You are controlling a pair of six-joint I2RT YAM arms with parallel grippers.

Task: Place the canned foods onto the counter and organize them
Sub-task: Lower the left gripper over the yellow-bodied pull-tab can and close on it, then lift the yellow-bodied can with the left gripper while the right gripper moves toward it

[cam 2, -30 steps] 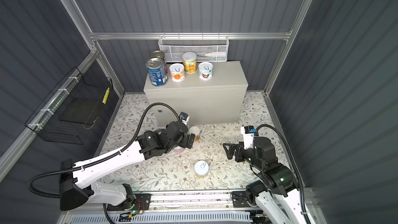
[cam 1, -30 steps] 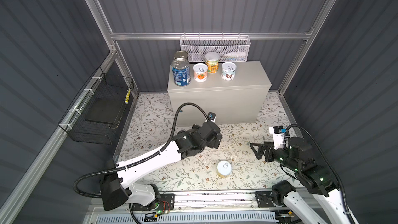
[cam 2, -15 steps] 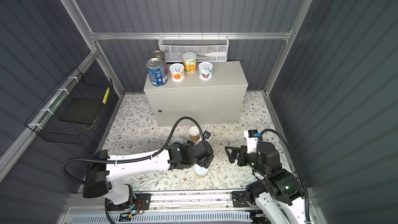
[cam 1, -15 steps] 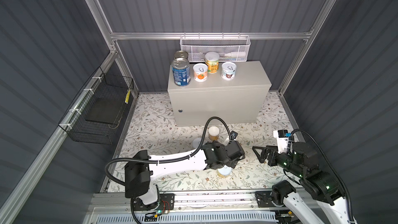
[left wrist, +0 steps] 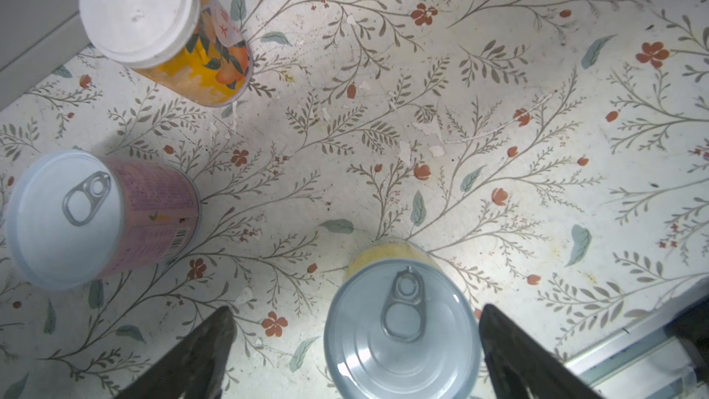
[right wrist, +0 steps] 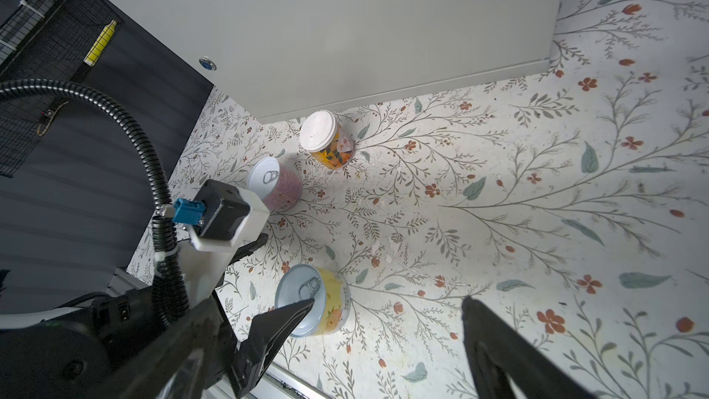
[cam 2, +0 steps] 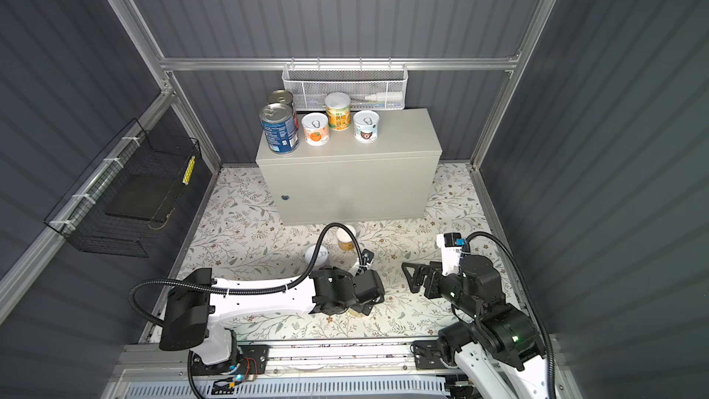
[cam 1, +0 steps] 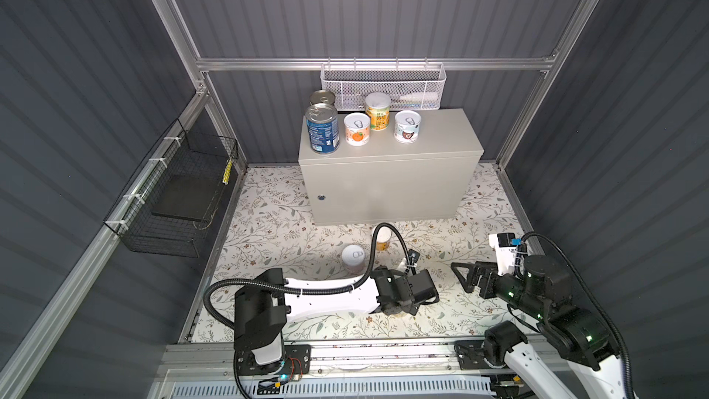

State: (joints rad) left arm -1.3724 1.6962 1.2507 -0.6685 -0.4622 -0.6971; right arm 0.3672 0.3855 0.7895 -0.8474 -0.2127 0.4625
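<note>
The yellow can (left wrist: 401,335) stood up straight on the flowery floor (left wrist: 518,90), right under your left gripper (left wrist: 356,310). The gripper's two fingers (left wrist: 192,358) were spread wide, one on each side of the can. It was not pinching anything.

The can sat much closer to one finger than the other. So I think the best thing was to slide over a little, until the can was in the middle. After that, you needed to go down low enough to hold its side, not its rim. A slow squeeze looked safest, so the can would not tip.

The pink can (left wrist: 96,216) and the orange can (left wrist: 153,21) stood well apart from it, so you had room. Five cans (cam 1: 356,128) stood on the counter (cam 1: 441,140), bunched at one end. The bare end looked like a good spot. Your right gripper (cam 1: 463,278) hung spread and empty, off to the side.
</note>
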